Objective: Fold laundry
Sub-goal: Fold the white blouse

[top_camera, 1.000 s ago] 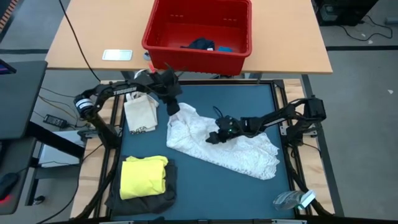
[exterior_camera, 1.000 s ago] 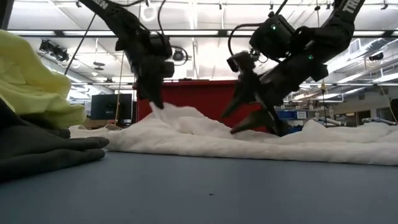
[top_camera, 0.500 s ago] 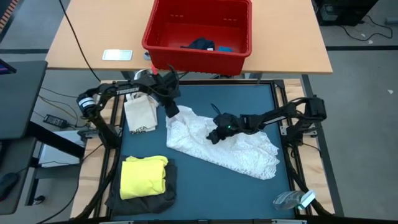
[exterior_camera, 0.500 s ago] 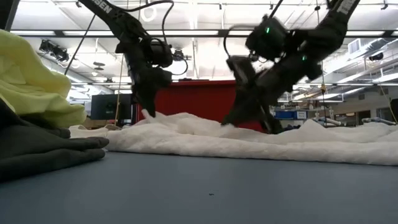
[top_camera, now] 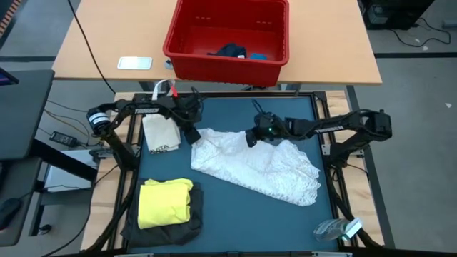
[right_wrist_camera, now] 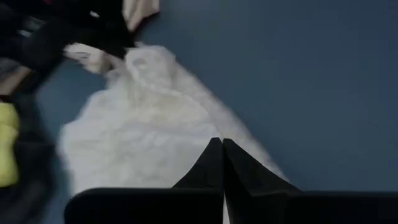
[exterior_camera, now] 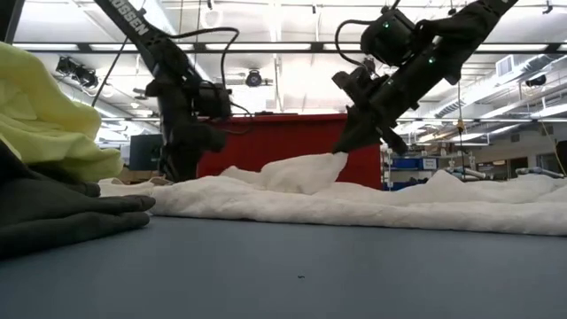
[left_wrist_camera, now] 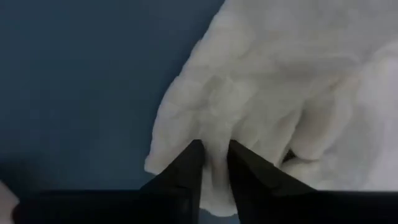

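Note:
A white cloth [top_camera: 257, 170] lies spread on the blue mat [top_camera: 228, 214]. My left gripper [left_wrist_camera: 214, 151] points down at the cloth's far left corner [top_camera: 198, 139], its fingers a narrow gap apart. My right gripper [exterior_camera: 341, 149] is shut on the cloth's far edge and holds a peak of it raised. At the near left a folded yellow T-shirt [top_camera: 166, 203] rests on a dark grey garment [top_camera: 164, 230]. My left gripper's fingertips [left_wrist_camera: 194, 152] stand on the cloth's far left corner [left_wrist_camera: 211, 121] from above, with a low ridge of cloth between them. That corner lies flat on the mat. My right gripper pinches the cloth's far edge [exterior_camera: 330, 159] between its shut fingers, slanting down from the right. The cloth rises in a slack peak [exterior_camera: 301, 173] to the fingertips, and the rest of it lies on the mat.
A red basket [top_camera: 227, 43] with dark and blue pieces stands on the wooden table beyond the mat's far edge. A small white bag [top_camera: 161, 132] lies at the mat's left. A clear plastic thing [top_camera: 335, 228] sits at the near right corner.
My right gripper has shut on the cloth, then gone up and toward the far edge, drawing that part into a raised peak. My left gripper has come down, and the cloth corner that it held up now lies flat on the mat.

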